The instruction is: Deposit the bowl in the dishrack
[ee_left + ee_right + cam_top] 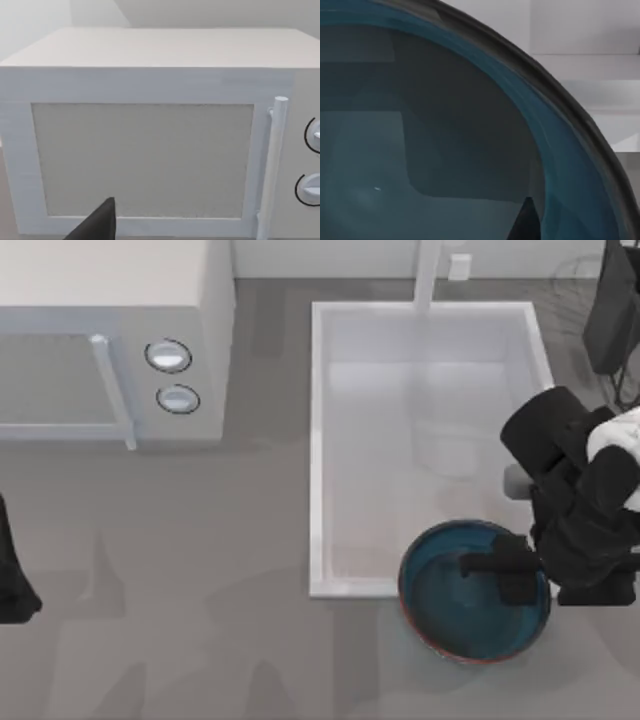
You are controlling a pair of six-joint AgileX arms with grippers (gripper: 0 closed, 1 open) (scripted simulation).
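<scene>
You see the bowl (450, 605) glossy and smooth like glazed ceramic; beside it the basin (318, 440) looks smooth white plastic.

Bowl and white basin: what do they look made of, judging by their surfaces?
Bowl: likely glazed ceramic; glossy teal inside with soft reflections, thin reddish-brown rim. White basin: probably plastic or enamel, plain smooth white walls with a faint sheen; can't tell which.

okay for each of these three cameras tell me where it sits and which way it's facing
Top view: above the table, looking down on microwave, white basin, bowl; left arm parked at the left edge, right gripper at the bowl.
Left wrist view: on the left arm, facing the microwave door.
Right wrist view: on the right arm, inside the bowl.
Shared: bowl, microwave.
</scene>
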